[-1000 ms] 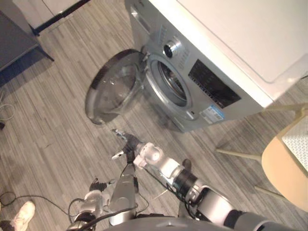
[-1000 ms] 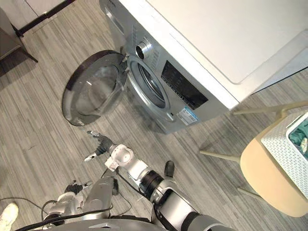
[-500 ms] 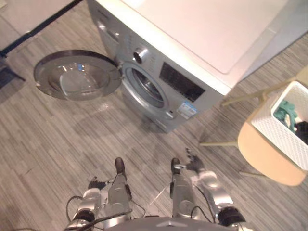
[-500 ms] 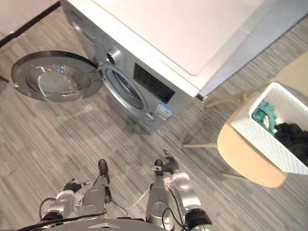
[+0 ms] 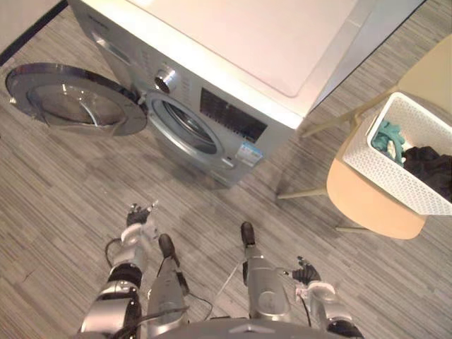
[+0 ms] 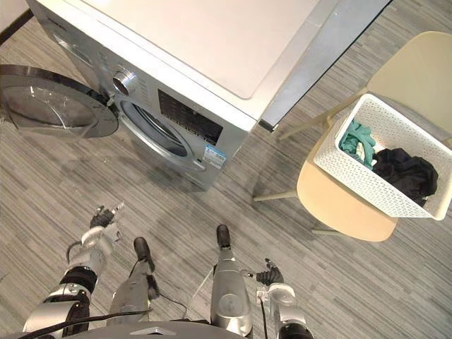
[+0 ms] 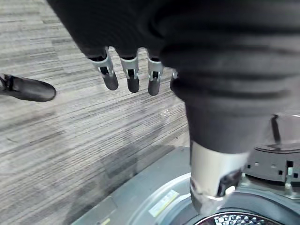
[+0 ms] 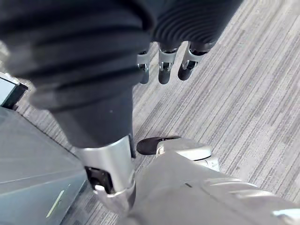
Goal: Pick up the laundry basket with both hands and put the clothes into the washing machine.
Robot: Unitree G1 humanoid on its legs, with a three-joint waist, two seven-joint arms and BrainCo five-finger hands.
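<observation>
A white perforated laundry basket (image 6: 395, 189) stands on a pale wooden chair (image 6: 337, 206) at the right, holding a teal garment (image 6: 355, 141) and a black one (image 6: 404, 170). The silver washing machine (image 6: 198, 63) stands ahead, its round door (image 6: 46, 104) swung wide to the left and the drum opening (image 6: 152, 131) bare. My left hand (image 6: 101, 217) hangs low at the left over the floor, its fingers (image 7: 131, 77) relaxed and empty. My right hand (image 6: 270, 273) hangs low at the right, its fingers (image 8: 162, 64) loose and holding nothing. Both hands are well short of the basket.
Grey wood-grain floor (image 6: 176, 212) lies between me and the machine. The chair's legs (image 6: 279, 194) stick out toward the machine's right corner. The open door reaches out over the floor at the left.
The camera has swung right, bringing the basket and chair fully into view. My right hand has drawn back from near the door to low at the right. My left hand has come forward at the left.
</observation>
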